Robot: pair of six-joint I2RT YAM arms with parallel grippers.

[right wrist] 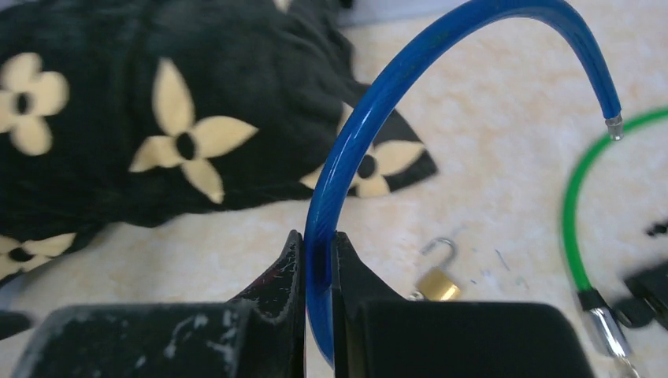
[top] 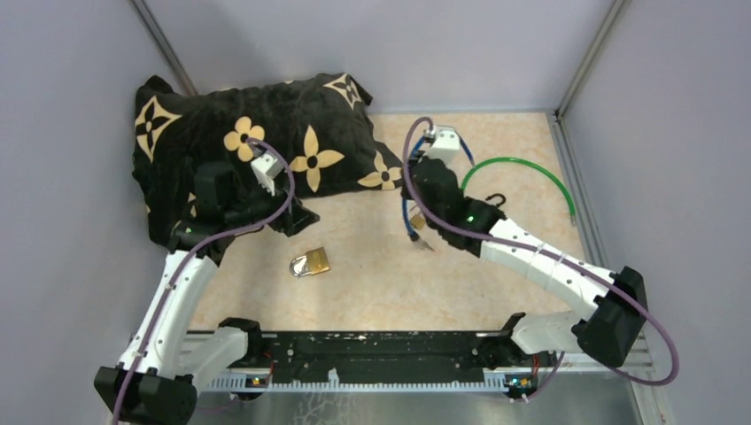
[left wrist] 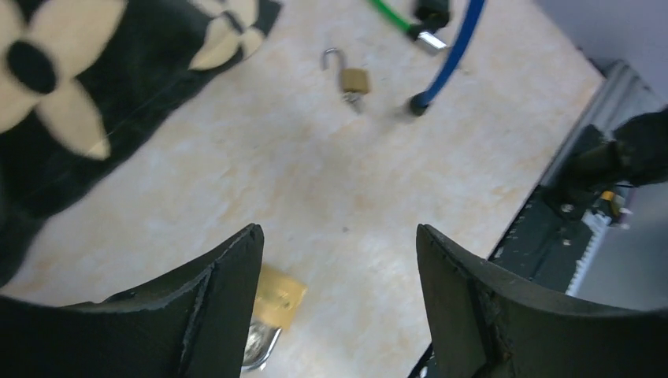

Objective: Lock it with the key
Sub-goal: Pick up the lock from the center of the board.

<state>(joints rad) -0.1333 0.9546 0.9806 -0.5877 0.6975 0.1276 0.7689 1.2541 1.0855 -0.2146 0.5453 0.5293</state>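
Note:
A large brass padlock [top: 310, 263] lies on the beige table; in the left wrist view it [left wrist: 277, 299] sits just beside my left finger. My left gripper [left wrist: 339, 232] is open and empty above it, also seen from above [top: 285, 217]. My right gripper [right wrist: 317, 236] is shut on a blue cable [right wrist: 354, 134] that arcs up and over; from above, the gripper [top: 416, 211] is at table centre. A small brass padlock [right wrist: 437, 282] with its shackle open lies right of it, also in the left wrist view [left wrist: 352, 77]. I cannot make out a separate key.
A black cloth with cream flowers [top: 266, 133] covers the back left. A green cable [top: 522, 164] with a metal end [right wrist: 603, 331] curves at the back right. Grey walls close in the sides. A black rail [top: 381, 350] runs along the near edge.

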